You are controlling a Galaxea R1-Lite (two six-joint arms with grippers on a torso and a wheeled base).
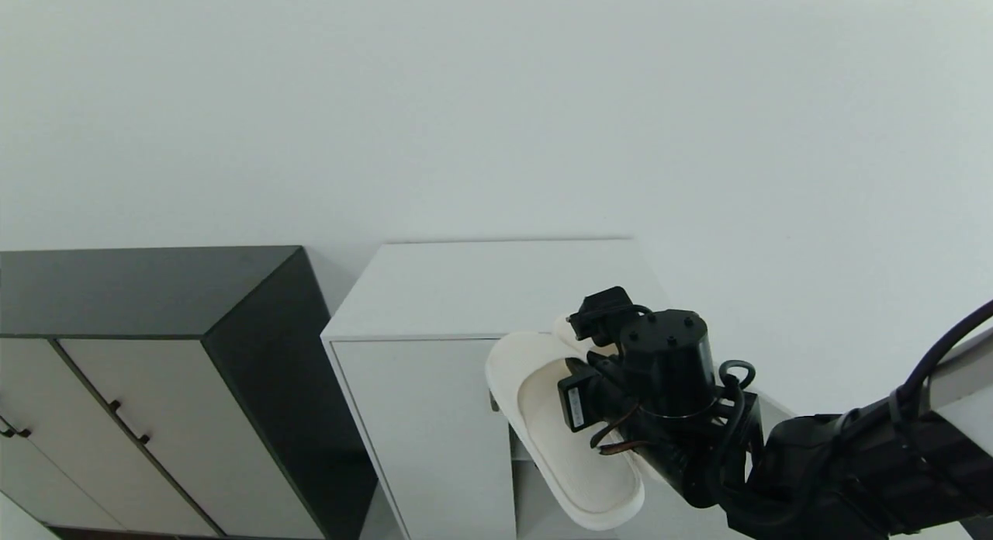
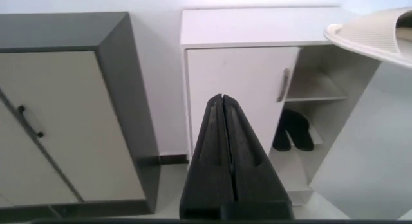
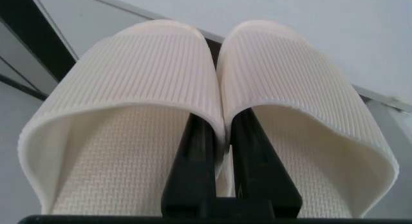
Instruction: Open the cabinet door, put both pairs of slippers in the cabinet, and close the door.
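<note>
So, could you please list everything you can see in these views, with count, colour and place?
wall: one, white, behind the furniture
white cabinet: one, white, against the wall; left door shut, right side open
dark cabinet: one, dark grey with beige doors, left of the white cabinet
black slippers: one pair, black, on a lower shelf in the white cabinet's open side
cream slippers: one pair, cream, held up in front of the white cabinet
left gripper: one, black, shut and empty, facing the white cabinet
right gripper: one, black, shut on the cream slippers
</note>
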